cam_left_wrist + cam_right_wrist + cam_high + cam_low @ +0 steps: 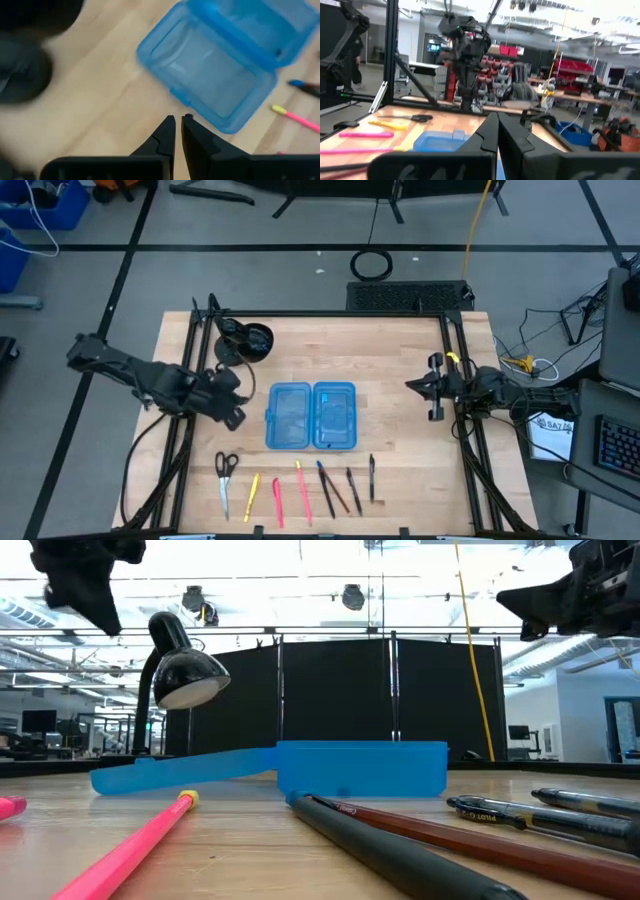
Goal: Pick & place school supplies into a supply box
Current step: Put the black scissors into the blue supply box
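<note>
The supply box lies open on the table's middle, its two translucent blue halves side by side; it also shows in the left wrist view. The school supplies lie in a row near the near edge: black-handled scissors, a yellow pen, pink pens, a blue pen and dark pens. My left gripper hovers shut and empty just left of the box, above the table. My right gripper hovers shut and empty to the right of the box.
A black desk lamp stands at the far left behind my left gripper; its head shows in the low view. Black frame rails run along the table's left and right sides. Bare wood lies between the box and the row of pens.
</note>
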